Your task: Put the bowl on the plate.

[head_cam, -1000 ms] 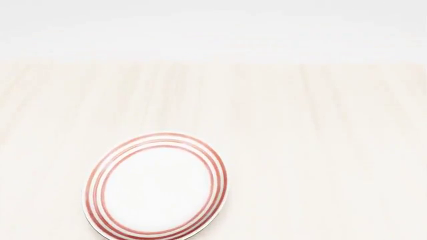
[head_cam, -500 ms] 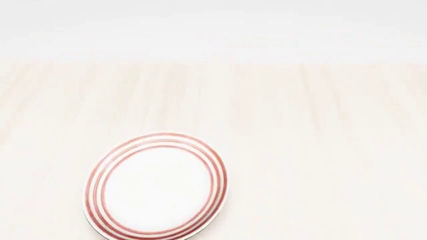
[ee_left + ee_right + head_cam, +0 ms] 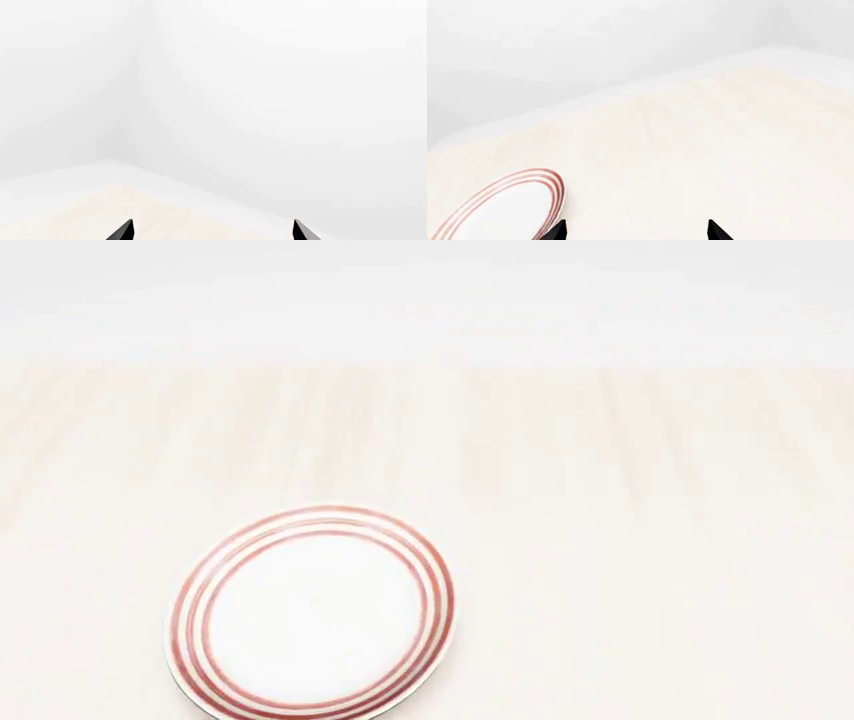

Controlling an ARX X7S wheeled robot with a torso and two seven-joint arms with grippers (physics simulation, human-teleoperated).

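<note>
Pale wooden table (image 3: 641, 540) bears the plate (image 3: 311, 612).

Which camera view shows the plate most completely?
The head view: nearly the whole plate shows there, all three red rings visible. The right wrist view catches only part of it, obliquely; the left wrist view shows none of it.

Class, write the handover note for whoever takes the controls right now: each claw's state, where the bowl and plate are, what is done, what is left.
Left claw: open, empty, only its tips in its own camera, pointing past the table's far corner.
Right claw: open, empty, over bare table beside the plate.
Plate: flat on the table, near edge, towards the robot's left in the head view, nothing on it.
Bowl: in no view.
Done: nothing visible.
Left: find the bowl, grasp it, set it on the plate.
</note>
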